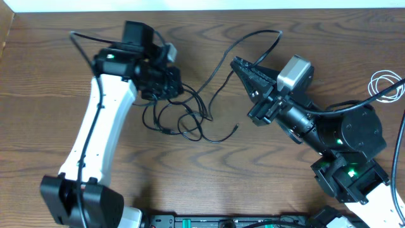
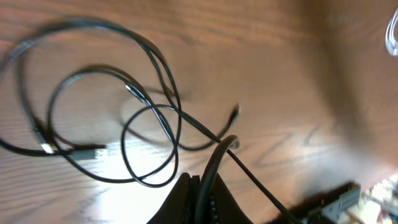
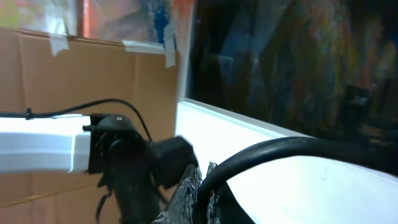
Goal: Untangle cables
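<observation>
The black cords [image 1: 190,113] lie in a loose tangle of crossing loops near the middle of the table [image 1: 316,38], a little toward its left side. One free plug end points toward the right, and another small plug lies at the near side of the tangle. In the left wrist view the loops [image 2: 179,112] cross each other several times.

The left gripper [image 1: 169,85] is at the far left rim of the tangle. Its fingers [image 2: 200,193] are clenched on one of the cords, which rises from between them and bends over. The right gripper [image 1: 239,63] is to the right of the tangle, toward the far edge. It is also clenched on one black cord [image 3: 273,149], which makes a high arc above it; its camera looks level across the table to the left arm [image 3: 43,149].

The white cord [image 1: 385,85] lies coiled at the right edge of the table, well apart from the tangle, and neither gripper touches it.
</observation>
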Robot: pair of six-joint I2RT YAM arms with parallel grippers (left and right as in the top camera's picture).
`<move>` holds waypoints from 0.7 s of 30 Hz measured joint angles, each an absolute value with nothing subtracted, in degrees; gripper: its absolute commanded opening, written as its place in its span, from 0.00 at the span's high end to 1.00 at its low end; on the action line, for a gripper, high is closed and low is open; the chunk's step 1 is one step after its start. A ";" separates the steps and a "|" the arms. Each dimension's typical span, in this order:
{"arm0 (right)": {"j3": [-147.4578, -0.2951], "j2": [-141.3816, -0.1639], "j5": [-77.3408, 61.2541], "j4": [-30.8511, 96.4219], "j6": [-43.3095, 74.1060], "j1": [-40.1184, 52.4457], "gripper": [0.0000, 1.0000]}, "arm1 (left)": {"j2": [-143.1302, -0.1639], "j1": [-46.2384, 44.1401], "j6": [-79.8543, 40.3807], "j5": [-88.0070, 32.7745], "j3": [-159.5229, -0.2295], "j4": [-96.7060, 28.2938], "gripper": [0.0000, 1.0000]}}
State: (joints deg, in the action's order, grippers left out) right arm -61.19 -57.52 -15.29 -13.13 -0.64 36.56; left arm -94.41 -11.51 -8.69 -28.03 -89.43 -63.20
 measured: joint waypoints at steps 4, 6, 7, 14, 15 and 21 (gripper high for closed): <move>-61.19 -57.93 -13.23 -13.13 -1.78 36.53 0.99 | -96.53 -15.44 -8.49 -28.62 -87.74 -62.78 0.92; -61.19 -58.04 -12.84 -13.08 -2.09 36.53 0.99 | -97.56 -17.34 -8.47 -28.69 -87.35 -62.52 0.92; -61.19 -58.11 -12.67 -12.95 -2.17 36.53 0.99 | -98.06 -18.26 -8.47 -28.69 -87.26 -62.30 0.93; -61.25 -58.11 -11.46 -7.79 -2.39 35.09 0.99 | -100.47 -23.97 -8.16 -28.91 -87.20 -60.93 0.91; -61.28 -58.13 -10.98 -6.57 -2.37 34.50 0.99 | -100.77 -24.51 -8.08 -28.88 -87.20 -60.75 0.88; -61.28 -58.13 -9.13 -2.52 0.32 30.74 0.99 | -102.32 -26.41 -6.70 -28.58 -87.15 -59.31 0.66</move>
